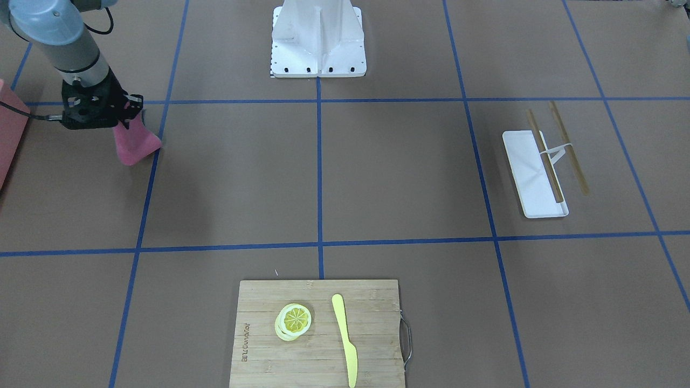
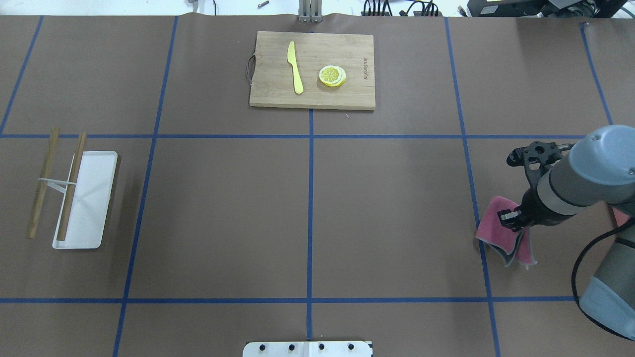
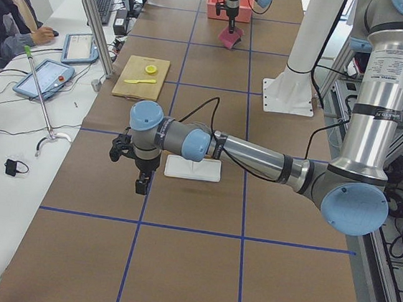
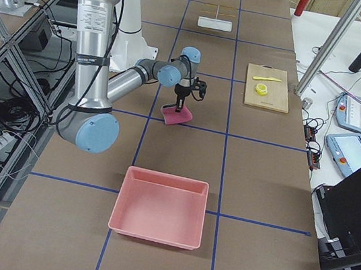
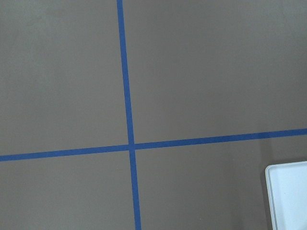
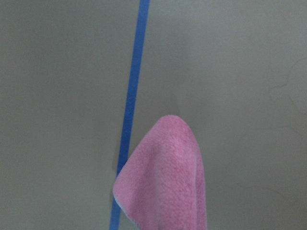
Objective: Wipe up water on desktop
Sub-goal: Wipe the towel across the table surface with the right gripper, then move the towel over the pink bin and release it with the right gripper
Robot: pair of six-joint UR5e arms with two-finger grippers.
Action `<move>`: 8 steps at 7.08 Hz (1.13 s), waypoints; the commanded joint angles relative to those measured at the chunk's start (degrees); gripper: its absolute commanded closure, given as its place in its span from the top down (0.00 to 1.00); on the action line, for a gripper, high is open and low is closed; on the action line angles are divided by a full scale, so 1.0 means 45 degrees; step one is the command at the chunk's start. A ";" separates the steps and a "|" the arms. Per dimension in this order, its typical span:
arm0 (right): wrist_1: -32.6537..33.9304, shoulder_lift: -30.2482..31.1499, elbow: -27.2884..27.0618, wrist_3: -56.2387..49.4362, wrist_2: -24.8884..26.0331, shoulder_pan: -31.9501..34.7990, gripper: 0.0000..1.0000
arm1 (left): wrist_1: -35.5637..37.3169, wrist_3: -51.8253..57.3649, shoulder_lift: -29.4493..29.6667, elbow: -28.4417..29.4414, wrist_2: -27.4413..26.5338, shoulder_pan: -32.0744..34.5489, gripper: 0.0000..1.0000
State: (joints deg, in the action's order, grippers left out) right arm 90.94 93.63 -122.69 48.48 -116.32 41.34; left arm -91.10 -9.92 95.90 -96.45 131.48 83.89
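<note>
The brown desktop [image 2: 387, 208] with blue tape lines fills the views; I see no clear water on it. My right gripper [image 2: 516, 220] is shut on a pink cloth [image 2: 498, 230], which hangs from it over a blue tape line at the robot's right side. The cloth also shows in the front view [image 1: 135, 145] below the gripper [image 1: 125, 114], and in the right wrist view [image 6: 168, 187]. I cannot tell whether its lower end touches the desktop. My left gripper [image 3: 142, 184] shows only in the exterior left view, beside a white tray; I cannot tell if it is open.
A bamboo cutting board [image 2: 278, 94] with a yellow knife [image 2: 295, 67] and lemon slices [image 2: 332, 76] lies at the far middle. A white tray [image 2: 94, 188] with chopsticks [image 2: 42, 183] lies at the left. A pink bin [image 4: 159, 206] stands at the right end.
</note>
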 commanded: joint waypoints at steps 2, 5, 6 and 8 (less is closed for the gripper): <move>0.0046 0.1277 -0.0216 -0.2609 -0.1179 0.3475 0.00 | -0.0010 -0.0258 -0.0099 -0.0051 0.0196 -0.0009 0.98; 0.1304 0.2804 -0.0059 -0.8972 -0.1885 0.7946 0.00 | -0.0010 -0.0316 -0.0080 -0.0032 0.0197 -0.0009 0.98; 0.2688 0.2709 0.0057 -1.1374 -0.1867 0.9179 0.00 | -0.0010 -0.0316 -0.0022 0.0046 0.0197 -0.0009 0.98; 0.3015 0.2650 0.1166 -1.3251 -0.1847 1.0089 0.00 | -0.0010 -0.0316 0.0017 -0.0012 0.0197 -0.0009 0.98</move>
State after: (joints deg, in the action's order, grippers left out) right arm 103.40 105.61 -120.05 -6.54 -124.67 84.51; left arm -91.14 -11.33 95.85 -96.43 132.36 83.85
